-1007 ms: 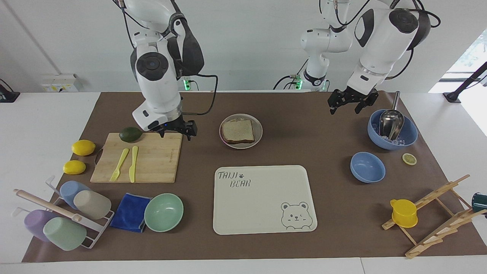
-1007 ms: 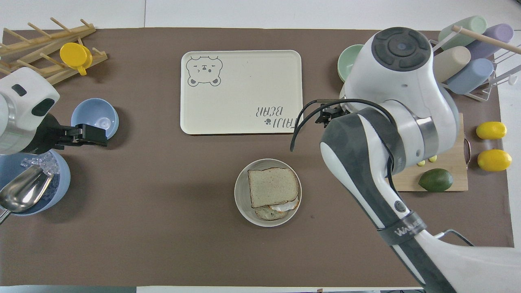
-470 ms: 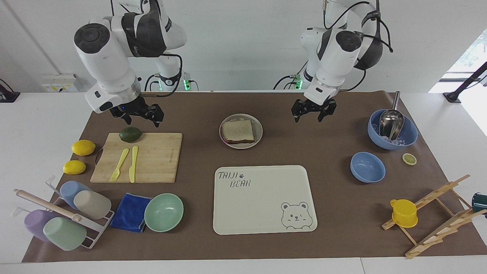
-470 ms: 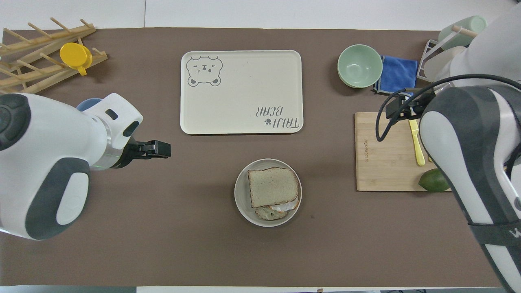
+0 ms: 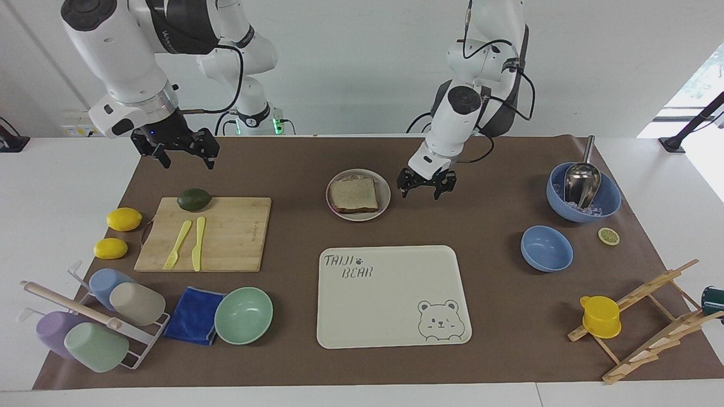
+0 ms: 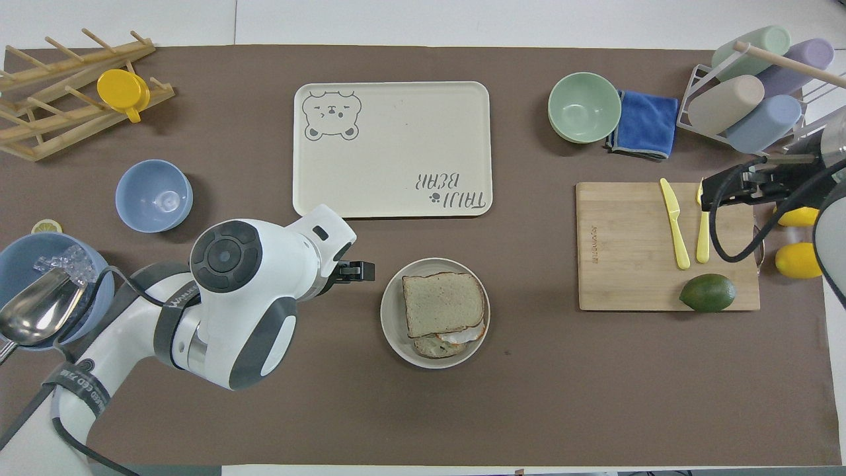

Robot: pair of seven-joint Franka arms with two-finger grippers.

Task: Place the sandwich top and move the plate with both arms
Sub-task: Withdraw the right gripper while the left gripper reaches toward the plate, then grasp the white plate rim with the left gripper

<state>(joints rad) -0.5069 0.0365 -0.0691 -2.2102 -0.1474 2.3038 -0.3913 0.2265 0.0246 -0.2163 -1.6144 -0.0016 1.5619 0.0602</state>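
The sandwich top point(image 5: 354, 194) lies on the egg slice point(image 6: 456, 336), set slightly askew, on the plate point(image 5: 386, 195) mid-table, nearer the robots than the bear tray point(image 5: 390, 294). Stacking looks done; the carry is left. The left gripper point(image 5: 421, 187) hangs low just beside the plate's rim, jaws spread and empty, likely lining up a rim grip. The right gripper point(image 5: 181, 151), also released, hovers over the mat near the cutting board point(image 5: 232, 237).

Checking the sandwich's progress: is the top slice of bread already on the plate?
Yes, the top slice lies on the plate, covering most of the egg slice under it.
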